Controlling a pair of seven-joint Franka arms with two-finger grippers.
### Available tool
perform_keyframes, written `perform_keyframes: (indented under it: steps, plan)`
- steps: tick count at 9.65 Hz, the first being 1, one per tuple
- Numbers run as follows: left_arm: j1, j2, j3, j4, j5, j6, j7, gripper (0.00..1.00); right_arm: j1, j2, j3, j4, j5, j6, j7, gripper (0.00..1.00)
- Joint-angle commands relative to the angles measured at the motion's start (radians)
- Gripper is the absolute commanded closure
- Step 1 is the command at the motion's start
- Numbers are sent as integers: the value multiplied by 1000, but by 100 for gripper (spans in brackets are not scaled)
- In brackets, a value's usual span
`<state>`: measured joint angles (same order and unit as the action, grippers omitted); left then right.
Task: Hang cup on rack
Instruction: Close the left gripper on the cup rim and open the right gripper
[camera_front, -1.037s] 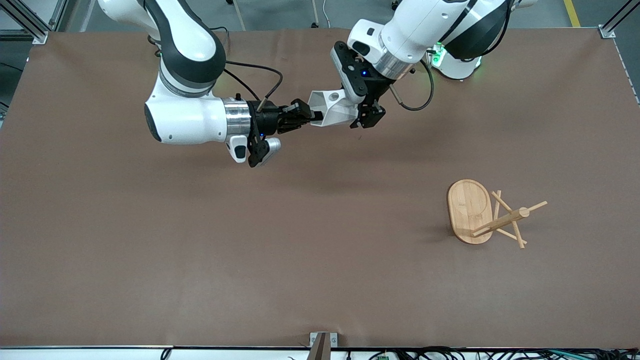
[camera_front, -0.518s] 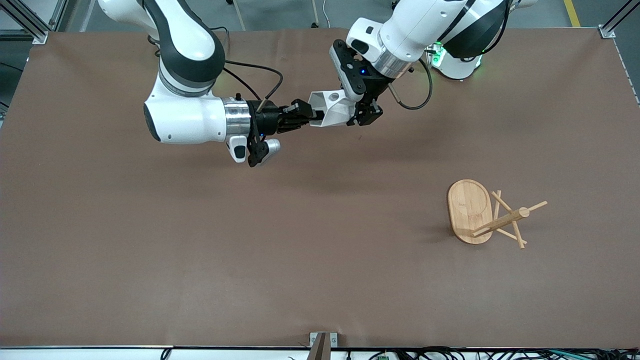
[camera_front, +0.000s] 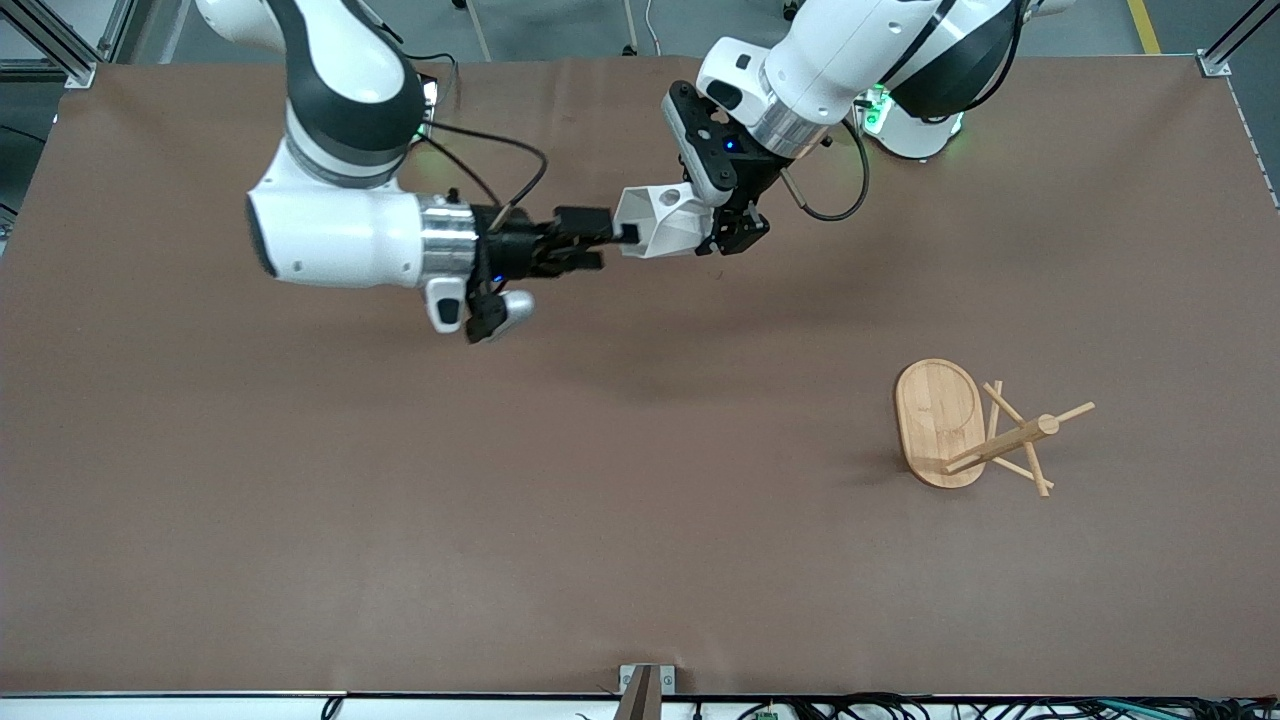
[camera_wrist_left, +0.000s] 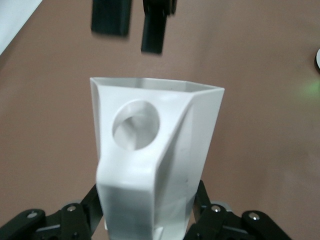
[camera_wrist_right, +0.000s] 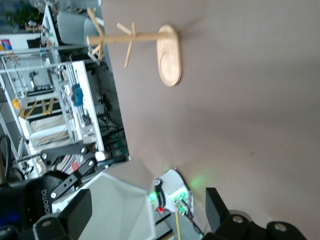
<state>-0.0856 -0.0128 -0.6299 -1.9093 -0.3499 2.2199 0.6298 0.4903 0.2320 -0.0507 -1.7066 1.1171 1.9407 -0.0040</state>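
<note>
While both arms are hanging in the air in the upper middle of the front frame, the small white faceted cup with the blocky handle pierced by a round hole (camera_front: 660, 222) is being held up between them, over bare brown table (camera_front: 400, 500). It is lying on its side, its polygonal rim turned toward the right arm's end of the table. The left gripper (camera_front: 727, 222), reaching down from the arm based at the upper right of the frame, is clamping the cup's base end; in the left wrist view its black fingers (camera_wrist_left: 87, 207) are pressing on either side of the white body (camera_wrist_left: 150, 165), with the handle's hole facing the camera. The right gripper (camera_front: 605, 238), coming in level from the upper left, is standing spread apart just at the cup's rim, its two fingers (camera_wrist_left: 111, 17) showing separated and clear of the rim in the left wrist view. The light wooden mug rack with the oval bamboo base (camera_front: 940, 420) is standing at the lower right of the frame, well apart from the cup, its post and thin pegs (camera_front: 1020, 440) bare
</note>
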Motion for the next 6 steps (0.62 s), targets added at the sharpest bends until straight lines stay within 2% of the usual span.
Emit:
perform_keyframes:
  steps: [1, 3, 5, 6]
  plan:
    - [32, 19, -4, -28, -1, 12, 8, 99, -99, -14, 5, 7, -102, -9, 24, 0]
    - [71, 31, -4, -31, 5, 9, -54, 99, -183, -28, -1, 5, -276, -6, 25, 0]
    - [111, 43, -4, -31, 61, 1, -218, 99, -281, -63, 0, -2, -487, -13, 25, 0]
    - [122, 42, -4, -31, 69, 0, -296, 99, -323, -88, 0, -5, -622, -17, 25, 0]
